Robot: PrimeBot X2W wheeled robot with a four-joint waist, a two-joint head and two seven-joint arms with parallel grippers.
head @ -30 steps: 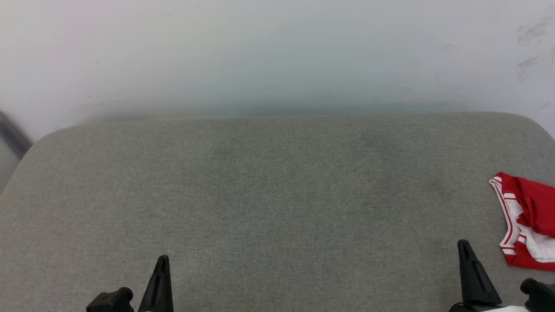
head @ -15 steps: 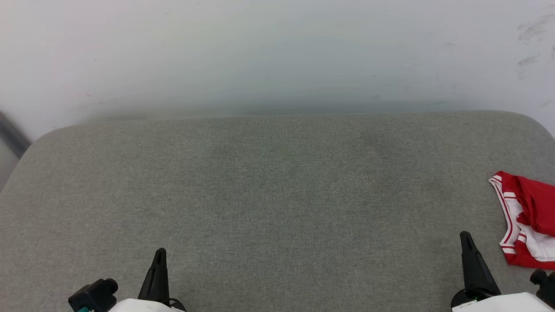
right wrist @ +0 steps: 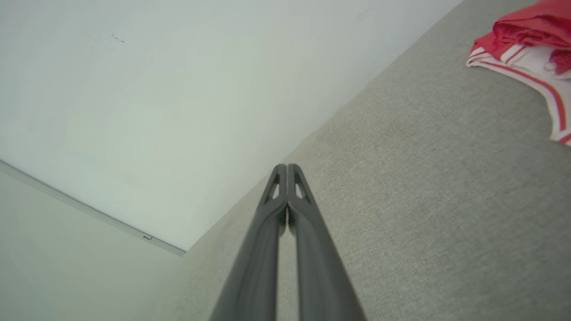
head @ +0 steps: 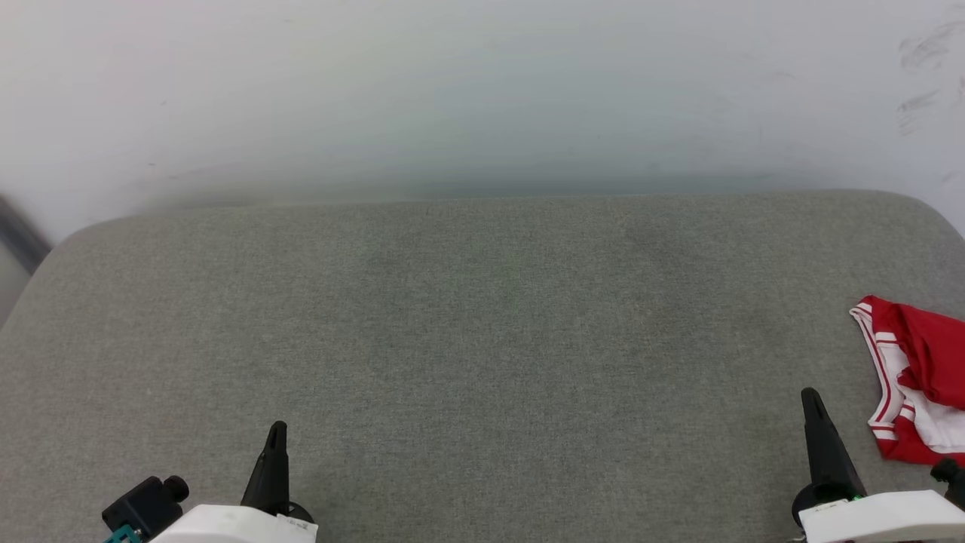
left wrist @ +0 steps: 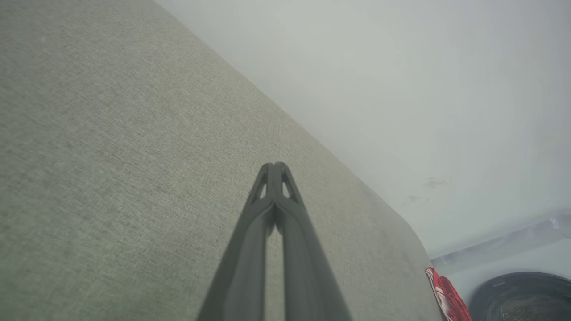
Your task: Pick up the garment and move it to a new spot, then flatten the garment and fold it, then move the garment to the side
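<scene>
The garment, red with a white sleeve and red-white striped trim, lies crumpled at the right edge of the grey upholstered surface; part of it runs out of the head view. It also appears in the right wrist view as the garment at upper right, and small in the left wrist view as the garment at lower right. My right gripper is shut and empty, a short way left of the garment, not touching it. My left gripper is shut and empty at the lower left. The right gripper and left gripper show their fingers pressed together.
A pale wall rises behind the surface's far edge. A dark round object stands on the floor beyond the surface's right end, seen in the left wrist view. The surface has rounded far corners.
Both arms have come forward into the head view, showing their white wrists. The fingertips sit slightly higher in the picture. The garment has not moved.
</scene>
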